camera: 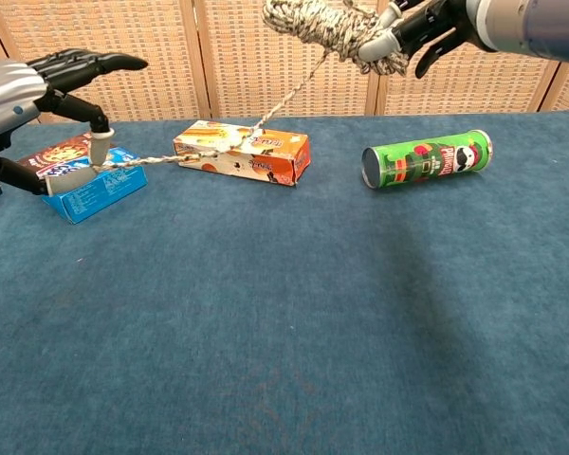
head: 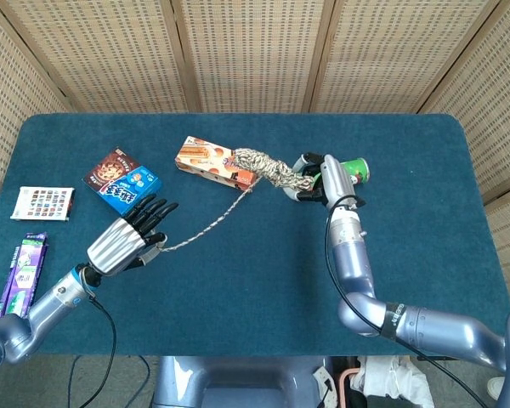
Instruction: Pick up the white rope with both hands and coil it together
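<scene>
The white rope (head: 263, 167) is mostly wound into a thick speckled bundle (camera: 315, 24), which my right hand (head: 316, 177) holds up in the air above the orange box. A single strand (head: 212, 221) runs down and left from the bundle to my left hand (head: 126, 242), which pinches its end between thumb and finger with the other fingers spread. In the chest view the strand (camera: 171, 158) sags low across the orange box toward my left hand (camera: 38, 95), while my right hand (camera: 427, 24) sits at the top edge.
An orange snack box (head: 211, 162) lies under the rope. A green chip can (camera: 427, 159) lies on its side right of it. A blue cookie box (head: 121, 179), a small card pack (head: 42, 203) and a purple packet (head: 21, 272) sit at the left.
</scene>
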`<action>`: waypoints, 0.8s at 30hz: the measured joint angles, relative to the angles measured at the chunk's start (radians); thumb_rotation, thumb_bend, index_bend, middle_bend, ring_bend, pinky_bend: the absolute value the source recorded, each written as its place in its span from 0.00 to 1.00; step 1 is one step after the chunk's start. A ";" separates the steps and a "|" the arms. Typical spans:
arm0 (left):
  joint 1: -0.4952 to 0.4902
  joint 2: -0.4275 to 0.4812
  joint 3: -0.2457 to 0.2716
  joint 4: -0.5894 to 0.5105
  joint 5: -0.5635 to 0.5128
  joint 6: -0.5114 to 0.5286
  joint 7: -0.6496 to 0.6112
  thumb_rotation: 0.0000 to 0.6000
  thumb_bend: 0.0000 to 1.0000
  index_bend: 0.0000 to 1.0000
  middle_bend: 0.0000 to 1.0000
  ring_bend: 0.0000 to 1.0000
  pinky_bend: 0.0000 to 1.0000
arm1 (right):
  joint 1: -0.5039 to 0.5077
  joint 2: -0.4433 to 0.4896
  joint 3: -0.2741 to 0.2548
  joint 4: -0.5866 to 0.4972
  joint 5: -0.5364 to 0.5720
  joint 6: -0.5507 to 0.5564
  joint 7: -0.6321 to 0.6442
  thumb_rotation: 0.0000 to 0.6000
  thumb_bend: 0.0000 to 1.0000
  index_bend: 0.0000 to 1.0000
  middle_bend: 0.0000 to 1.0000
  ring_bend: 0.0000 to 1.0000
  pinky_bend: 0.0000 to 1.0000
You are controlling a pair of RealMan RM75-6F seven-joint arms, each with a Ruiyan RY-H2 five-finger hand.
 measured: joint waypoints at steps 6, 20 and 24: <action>-0.036 0.043 -0.034 -0.164 0.017 -0.006 0.053 1.00 0.58 0.87 0.00 0.00 0.00 | 0.017 -0.028 -0.057 0.018 -0.091 0.041 -0.108 1.00 0.63 0.73 0.77 0.57 0.60; -0.157 0.124 -0.308 -0.699 -0.334 -0.223 0.077 1.00 0.58 0.87 0.00 0.00 0.00 | 0.013 -0.084 -0.161 0.043 -0.321 0.050 -0.237 1.00 0.63 0.73 0.77 0.57 0.60; -0.184 0.094 -0.375 -0.729 -0.428 -0.255 0.090 1.00 0.58 0.87 0.00 0.00 0.00 | 0.004 -0.076 -0.176 0.036 -0.367 0.013 -0.237 1.00 0.63 0.73 0.77 0.57 0.60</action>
